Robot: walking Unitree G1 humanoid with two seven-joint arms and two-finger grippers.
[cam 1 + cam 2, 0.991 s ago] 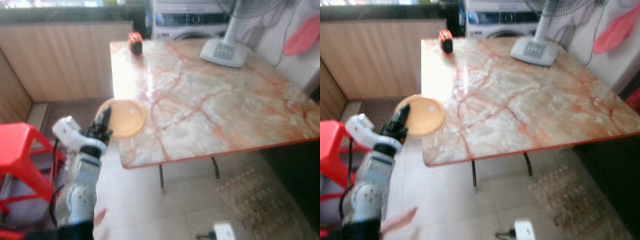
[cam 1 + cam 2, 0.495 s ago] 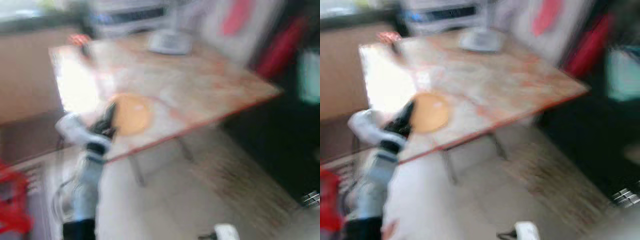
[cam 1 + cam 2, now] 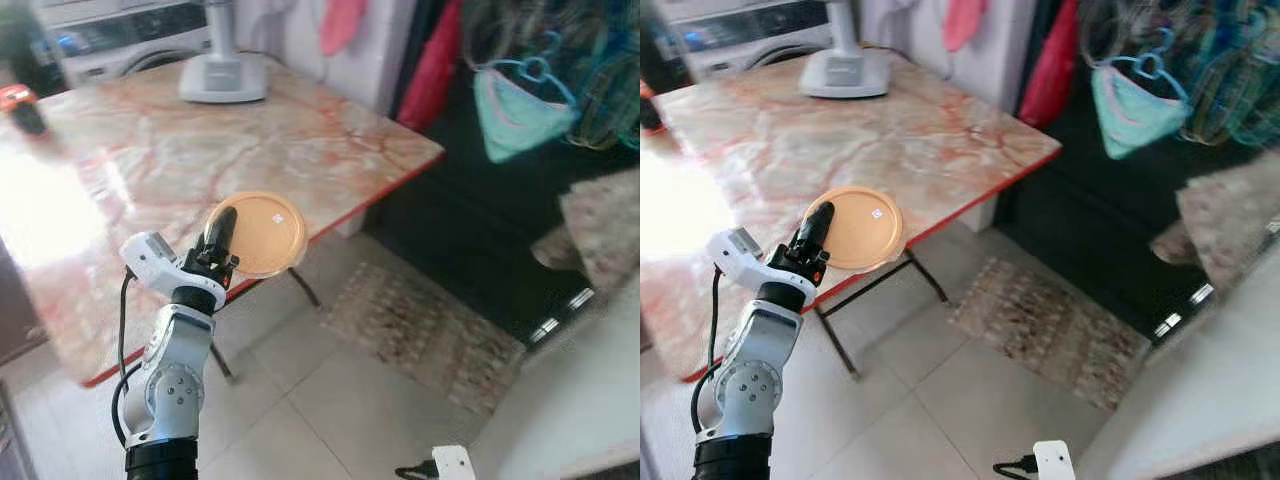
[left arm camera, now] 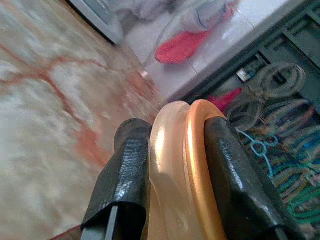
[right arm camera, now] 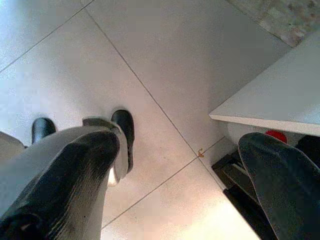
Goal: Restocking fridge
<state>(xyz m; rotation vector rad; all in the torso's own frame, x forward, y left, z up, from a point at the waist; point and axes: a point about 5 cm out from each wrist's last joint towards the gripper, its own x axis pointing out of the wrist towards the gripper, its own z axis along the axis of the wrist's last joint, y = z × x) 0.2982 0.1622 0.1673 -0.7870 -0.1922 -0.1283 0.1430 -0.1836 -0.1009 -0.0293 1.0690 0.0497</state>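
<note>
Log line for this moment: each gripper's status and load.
left gripper: jaws shut on orange-lidded tub, held above table edge | right gripper: jaws open, empty, over tiled floor

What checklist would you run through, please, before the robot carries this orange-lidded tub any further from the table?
1. Grip on the tub: ok. The left gripper has both fingers clamped on the orange-lidded tub.
2. Tub clear of the marble table: ok, though it overlaps the table's red edge in the head views.
3. Tub lid: ok, nothing visible on it but a small white sticker.
4. Right gripper free: ok, open over the tiled floor and holding nothing.
5. Path ahead: not ok. A patterned rug lies on the floor.
6. Fridge located: cannot tell.
</note>
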